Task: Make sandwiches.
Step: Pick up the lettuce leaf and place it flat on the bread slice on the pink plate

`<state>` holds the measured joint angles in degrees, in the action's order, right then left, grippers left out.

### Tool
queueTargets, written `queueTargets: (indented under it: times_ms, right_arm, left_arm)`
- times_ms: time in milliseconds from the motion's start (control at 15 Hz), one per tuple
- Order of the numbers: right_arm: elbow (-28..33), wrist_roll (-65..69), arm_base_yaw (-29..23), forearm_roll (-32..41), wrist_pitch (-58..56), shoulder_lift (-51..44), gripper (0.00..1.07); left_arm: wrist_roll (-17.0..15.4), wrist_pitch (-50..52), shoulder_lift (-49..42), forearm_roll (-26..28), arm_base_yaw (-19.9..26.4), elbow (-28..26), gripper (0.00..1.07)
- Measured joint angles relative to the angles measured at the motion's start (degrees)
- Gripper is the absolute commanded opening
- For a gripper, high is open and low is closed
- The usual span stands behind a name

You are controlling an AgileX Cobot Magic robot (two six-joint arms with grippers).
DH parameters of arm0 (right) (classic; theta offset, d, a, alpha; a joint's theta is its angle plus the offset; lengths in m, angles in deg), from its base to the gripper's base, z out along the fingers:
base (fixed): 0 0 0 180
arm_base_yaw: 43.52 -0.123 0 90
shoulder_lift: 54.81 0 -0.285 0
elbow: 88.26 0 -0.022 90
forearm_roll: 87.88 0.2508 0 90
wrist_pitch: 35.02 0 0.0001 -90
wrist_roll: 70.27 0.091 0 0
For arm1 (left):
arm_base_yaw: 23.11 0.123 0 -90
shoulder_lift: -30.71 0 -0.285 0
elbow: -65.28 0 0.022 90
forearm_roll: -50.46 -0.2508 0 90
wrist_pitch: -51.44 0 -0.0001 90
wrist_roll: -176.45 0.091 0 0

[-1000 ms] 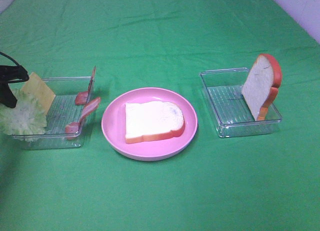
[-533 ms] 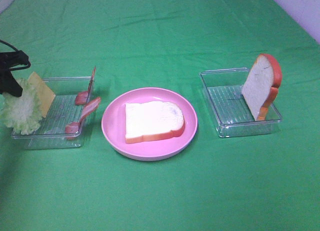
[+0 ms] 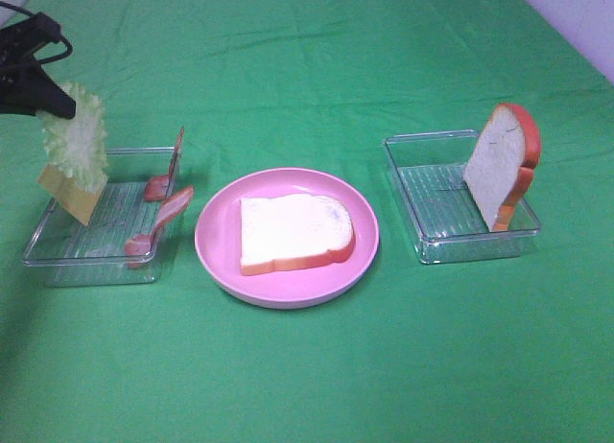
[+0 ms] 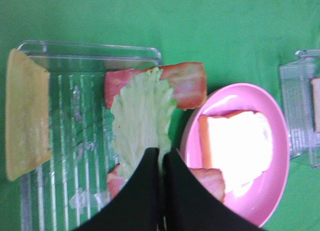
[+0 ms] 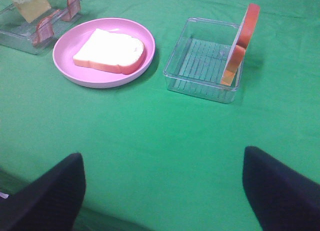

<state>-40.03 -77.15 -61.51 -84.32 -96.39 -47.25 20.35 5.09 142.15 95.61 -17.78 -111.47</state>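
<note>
Note left gripper pinched tight on lettuce leaf hanging above left tray outer edge, 1 bread slice flat on pink plate, 1 upright slice against right tray outer wall, right gripper spread wide, empty, over green cloth.

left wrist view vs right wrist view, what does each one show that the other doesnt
Only the left wrist view shows the left gripper, shut on the lettuce leaf above the clear tray. Only the right wrist view shows the right gripper, open over the green cloth, and the upright bread slice whole; the left wrist view cuts it to a sliver at its edge. Both show the pink plate with the flat bread slice, plus the cheese slice and bacon strips at that tray.
</note>
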Motion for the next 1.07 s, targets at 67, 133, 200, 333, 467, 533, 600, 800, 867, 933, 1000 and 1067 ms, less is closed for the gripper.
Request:
queueTargets:
  times_ms: [67, 133, 200, 333, 467, 533, 600, 800, 867, 933, 1000, 1067]
  right_arm:
    - [0.0, 0.0, 0.0, 0.0, 0.0, 0.0, 0.79]
    - [0.0, 0.0, 0.0, 0.0, 0.0, 0.0, 0.79]
    - [0.0, 0.0, 0.0, 0.0, 0.0, 0.0, 0.79]
    - [0.0, 0.0, 0.0, 0.0, 0.0, 0.0, 0.79]
    - [0.0, 0.0, 0.0, 0.0, 0.0, 0.0, 0.79]
    - [0.0, 0.0, 0.0, 0.0, 0.0, 0.0, 0.79]
    - [0.0, 0.0, 0.0, 0.0, 0.0, 0.0, 0.79]
    - [0.0, 0.0, 0.0, 0.0, 0.0, 0.0, 0.79]
    - [0.0, 0.0, 0.0, 0.0, 0.0, 0.0, 0.79]
    - [0.0, 0.0, 0.0, 0.0, 0.0, 0.0, 0.79]
    - [0.0, 0.0, 0.0, 0.0, 0.0, 0.0, 0.79]
    - [0.0, 0.0, 0.0, 0.0, 0.0, 0.0, 0.79]
  left_arm:
    - [1.1, -0.7, 0.0, 2.6, 0.0, -0.9, 0.0]
    - [2.5, -1.8, 0.0, 5.7, 0.0, -1.7, 0.0]
    - [3.2, -2.2, 0.0, 7.0, 0.0, -2.1, 0.0]
    - [6.4, -4.0, 0.0, 14.2, 0.0, -3.2, 0.0]
    - [12.7, -6.7, 0.0, 25.7, -0.2, -3.3, 0.0]
    - [14.8, -7.3, 0.0, 29.2, -1.0, -3.3, 0.0]
    - [16.2, -7.6, 0.0, 31.8, -2.5, -3.3, 0.0]
    - [19.1, -7.2, 0.0, 36.1, -10.4, -3.3, 0.0]
    - [19.9, -6.2, 0.2, 37.1, -13.2, -3.3, 0.0]
    - [20.2, -5.8, 0.4, 37.5, -14.7, -3.3, 0.0]
    - [20.6, -3.2, 1.9, 38.9, -19.3, -3.3, 0.0]
    - [20.6, -2.1, 3.3, 39.3, -20.8, -3.3, 0.0]
